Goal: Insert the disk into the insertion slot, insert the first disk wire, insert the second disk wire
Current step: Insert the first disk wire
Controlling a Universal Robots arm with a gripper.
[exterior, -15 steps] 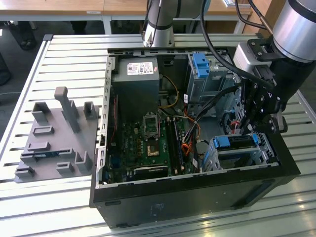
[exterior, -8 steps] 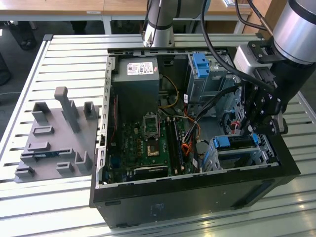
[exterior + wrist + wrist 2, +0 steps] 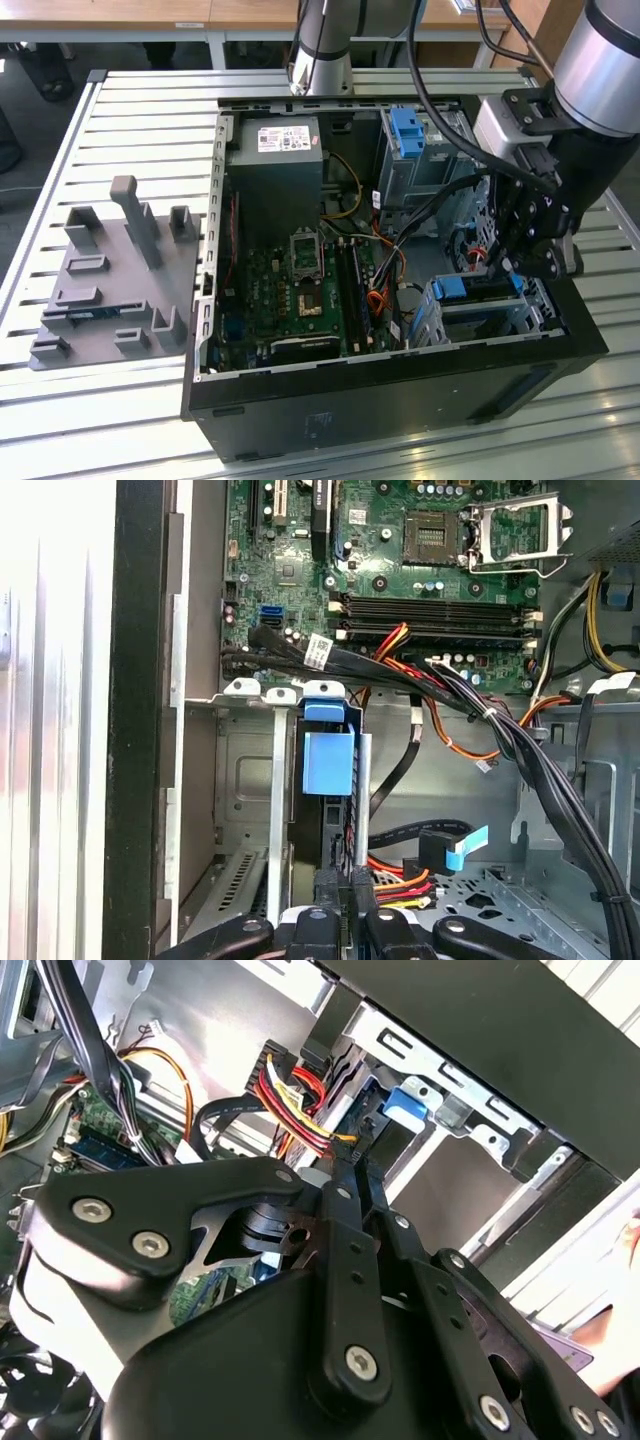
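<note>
Blue-framed disk [image 3: 470, 289] inside silver insertion slot [image 3: 500, 320]

Inside the computer case [image 3: 330, 400], the motherboard [image 3: 300, 290] lies flat. The insertion slot [image 3: 500, 318] sits in the case's near corner on the exterior view's right, and we think the disk [image 3: 468, 288] is in it. A tray [image 3: 110, 285] lies outside the case, on the exterior view's left.

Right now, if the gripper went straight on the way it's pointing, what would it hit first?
Probably the drive in its blue frame, seated in the silver cage dead ahead of the gripper. The red and yellow wires run close beside that line; depth is unclear.
</note>
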